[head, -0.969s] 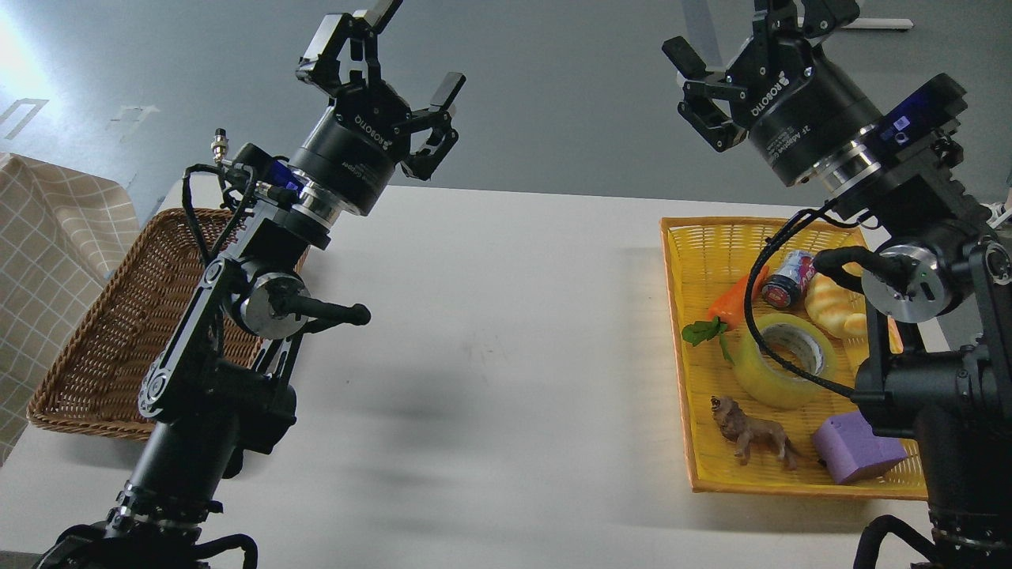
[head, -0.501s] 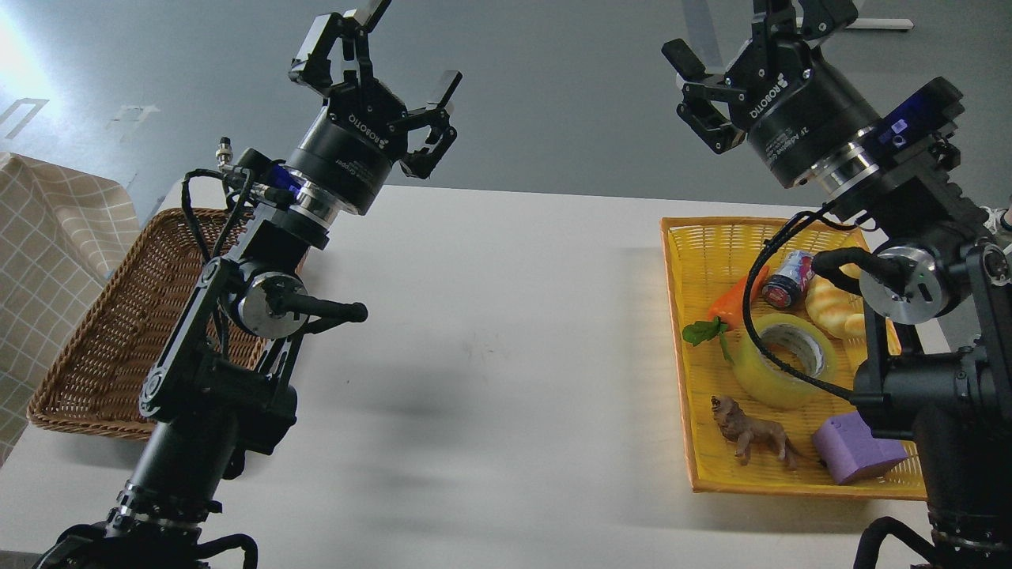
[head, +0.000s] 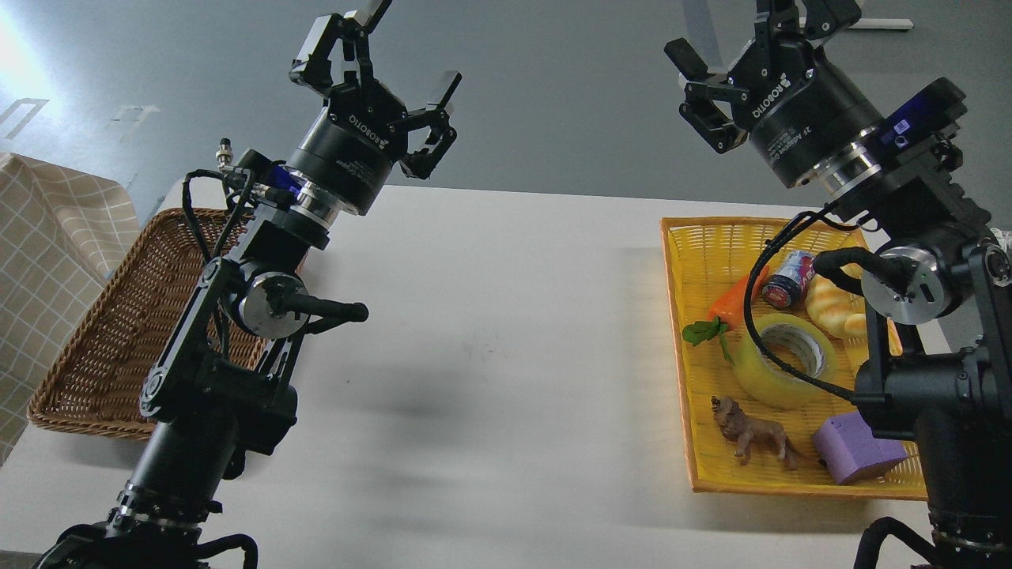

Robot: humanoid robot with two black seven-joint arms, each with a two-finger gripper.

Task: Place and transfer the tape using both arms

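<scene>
The yellow tape roll [head: 771, 371] with its grey-white core lies in the yellow basket [head: 700, 253] at the right of the white table, partly crossed by a black cable of my right arm. My left gripper [head: 379, 59] is raised high above the table's far left part, fingers spread open and empty. My right gripper [head: 751, 35] is raised high above the far end of the yellow basket, fingers spread open and empty, its top cut by the frame edge. Both grippers are far from the tape.
The yellow basket also holds a toy carrot [head: 731, 304], a small can [head: 788, 279], a bread piece [head: 834, 308], a toy lion [head: 751, 433] and a purple block [head: 858, 449]. A brown wicker basket [head: 103, 332] stands at the table's left. A checked cloth [head: 47, 261] lies beyond it.
</scene>
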